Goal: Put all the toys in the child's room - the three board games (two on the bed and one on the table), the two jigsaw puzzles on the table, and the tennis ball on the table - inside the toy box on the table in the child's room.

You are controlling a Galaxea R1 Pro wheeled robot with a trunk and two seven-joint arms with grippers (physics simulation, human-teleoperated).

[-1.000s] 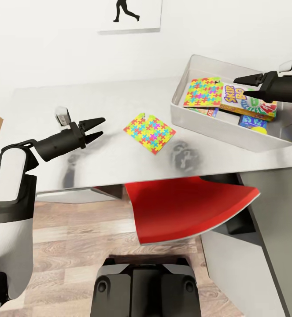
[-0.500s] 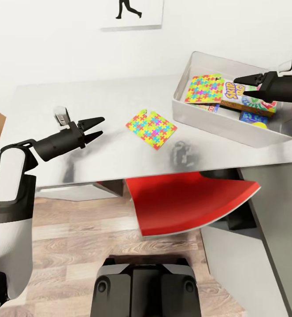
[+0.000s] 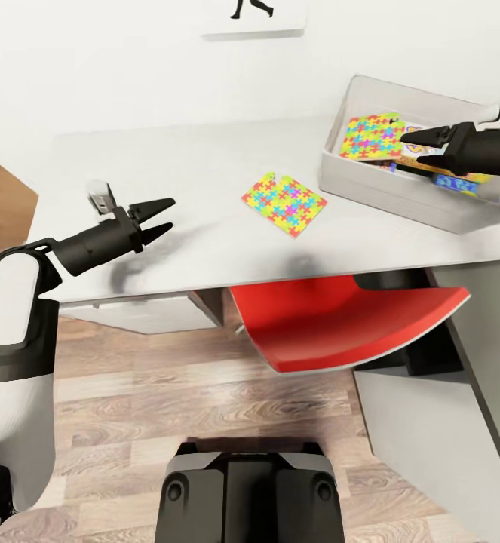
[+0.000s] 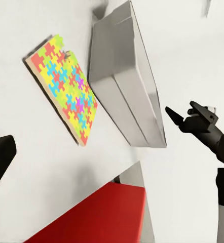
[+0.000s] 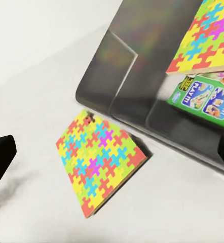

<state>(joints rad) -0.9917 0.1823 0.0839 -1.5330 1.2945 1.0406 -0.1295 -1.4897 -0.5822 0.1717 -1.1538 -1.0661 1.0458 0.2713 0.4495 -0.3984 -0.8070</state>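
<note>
Head view, table (image 3: 204, 166): pale grey-white top is spanning the scene below a white wall carrying a poster (image 3: 254, 16) with a black silhouette figure
Toy box (image 3: 378, 188): light-grey tray is sitting on the table's right part
Puzzle in the box (image 3: 370, 136): one jigsaw puzzle is lying on top of the other contents, its edge jutting up
Skip-Bo box (image 3: 421, 152): partly hidden behind the right gripper, is lying inside the tray
Puzzle on the table (image 3: 283, 204): second jigsaw puzzle is lying flat on the table, just beside the toy box's near wall and apart from it
Left gripper (image 3: 159, 219): is hovering over the table's left part with jaws parted and nothing between them, well apart from the puzzle
Right gripper (image 3: 423, 148): is hanging over the toy box, jaws parted, holding nothing
Red chair (image 3: 340, 320): seat is sitting tucked under the table edge
Floor (image 3: 167, 392): wood planks are showing below
</note>
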